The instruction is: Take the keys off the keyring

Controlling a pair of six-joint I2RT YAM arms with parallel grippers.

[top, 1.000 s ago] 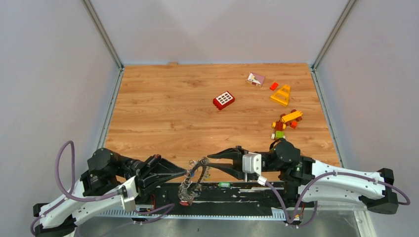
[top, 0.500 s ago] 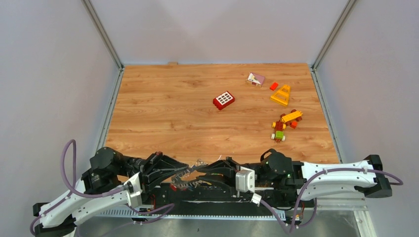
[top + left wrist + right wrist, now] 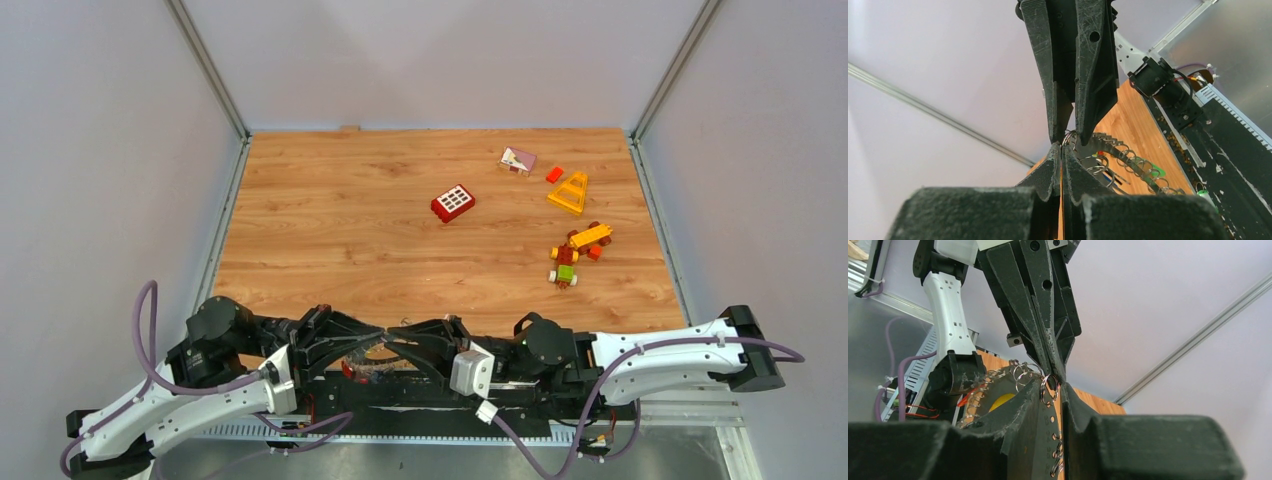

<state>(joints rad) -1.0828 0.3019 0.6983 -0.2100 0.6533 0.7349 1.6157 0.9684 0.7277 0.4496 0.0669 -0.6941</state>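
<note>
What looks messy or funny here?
Toy bricks lie scattered across the back right of the table: a red brick, a yellow triangle, a little brick car. The black strip by the arms has white scratches. The keyring is held near it.

The counter point(image 3: 340, 220) shows orange-brown wood grain, the keyring point(image 3: 1120, 147) is silver-grey, and one brick point(image 3: 453, 203) is red with white squares.
</note>
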